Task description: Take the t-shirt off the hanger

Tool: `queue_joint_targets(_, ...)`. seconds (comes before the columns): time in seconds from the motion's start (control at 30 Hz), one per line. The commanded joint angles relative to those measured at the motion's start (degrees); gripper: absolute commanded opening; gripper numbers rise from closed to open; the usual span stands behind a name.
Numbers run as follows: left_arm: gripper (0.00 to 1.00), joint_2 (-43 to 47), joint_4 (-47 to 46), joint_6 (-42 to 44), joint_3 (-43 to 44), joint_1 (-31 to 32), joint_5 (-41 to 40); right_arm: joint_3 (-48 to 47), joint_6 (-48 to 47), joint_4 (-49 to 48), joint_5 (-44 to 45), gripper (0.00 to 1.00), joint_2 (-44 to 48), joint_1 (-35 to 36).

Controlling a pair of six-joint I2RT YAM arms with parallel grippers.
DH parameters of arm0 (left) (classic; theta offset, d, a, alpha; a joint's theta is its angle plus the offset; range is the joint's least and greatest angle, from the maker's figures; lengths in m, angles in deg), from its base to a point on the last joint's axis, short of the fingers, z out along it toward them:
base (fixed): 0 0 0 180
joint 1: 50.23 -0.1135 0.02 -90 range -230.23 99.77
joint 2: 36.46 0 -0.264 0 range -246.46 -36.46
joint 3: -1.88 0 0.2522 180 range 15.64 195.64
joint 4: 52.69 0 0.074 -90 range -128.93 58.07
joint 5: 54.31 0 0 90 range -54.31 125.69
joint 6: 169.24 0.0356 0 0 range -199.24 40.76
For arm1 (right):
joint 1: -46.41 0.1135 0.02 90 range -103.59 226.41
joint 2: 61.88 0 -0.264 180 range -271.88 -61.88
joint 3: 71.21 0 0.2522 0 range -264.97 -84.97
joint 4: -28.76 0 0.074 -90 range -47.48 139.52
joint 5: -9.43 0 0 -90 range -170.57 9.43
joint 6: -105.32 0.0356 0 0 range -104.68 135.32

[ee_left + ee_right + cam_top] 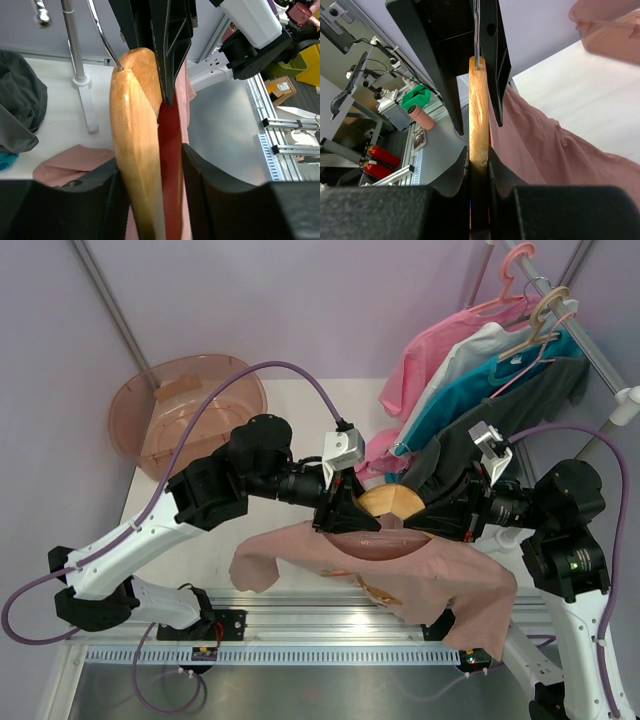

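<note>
The wooden hanger point(388, 502) is held up over the table's near edge with the mauve-pink t-shirt point(440, 575) draped on it, sleeves hanging. My left gripper point(347, 515) comes from the left and is closing on the hanger point(135, 125) together with the shirt's neck cloth point(172, 130); in its wrist view the gripper point(150, 155) has both between its jaws. My right gripper point(437, 517) comes from the right and is shut on the hanger's wood point(479, 110); in its wrist view the gripper point(478, 155) has the shirt point(545, 145) falling beside it. The metal hook point(476, 30) points up.
A translucent pink basin point(190, 410) stands at the back left. A rack at the back right holds a bright pink garment point(440, 350), a teal shirt point(470, 390) and a dark grey one point(510, 415) on pink hangers point(520, 270). An aluminium rail point(300, 610) runs along the near edge.
</note>
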Motion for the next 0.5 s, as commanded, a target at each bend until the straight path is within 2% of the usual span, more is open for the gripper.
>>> queue_joint_targets(0.0,0.26,1.33,-1.37,0.59,1.75,0.37,4.7,-0.29,1.27,-2.63,1.03,0.0,0.24,0.06)
queue_joint_targets(0.03,0.01,1.33,-1.37,0.32,1.92,0.45,4.44,-0.03,1.09,-2.71,0.95,0.0,0.5,0.14)
queue_joint_targets(0.13,0.02,0.98,-1.37,0.14,2.27,0.37,3.73,0.85,1.27,-3.24,0.77,0.0,0.94,0.14)
queue_joint_targets(0.17,0.09,0.81,-1.37,0.32,2.45,0.37,4.34,0.77,1.35,-3.07,0.6,0.0,0.85,0.14)
queue_joint_targets(0.2,0.21,0.63,-1.46,0.41,2.62,0.37,5.39,0.68,1.27,-2.72,0.51,0.0,0.68,0.23)
queue_joint_targets(0.23,0.37,0.45,-1.46,0.5,2.8,0.45,5.84,0.76,1.18,-2.63,0.51,0.0,0.59,0.32)
queue_joint_targets(0.3,0.48,0.02,-1.55,0.15,3.33,0.46,6.98,0.77,1.18,-2.54,0.77,0.0,0.5,0.32)
queue_joint_targets(0.33,0.62,-0.07,-1.55,0.06,3.5,0.46,7.16,0.94,1.18,-2.45,0.86,0.0,0.41,0.32)
queue_joint_targets(0.4,0.72,-0.08,-1.72,0.06,3.85,0.46,6.99,0.94,1.09,-2.01,0.94,0.0,-0.02,0.41)
queue_joint_targets(0.47,0.75,0.01,-1.72,0.41,3.94,0.46,6.72,1.12,1.09,-1.83,1.47,0.0,-0.2,0.5)
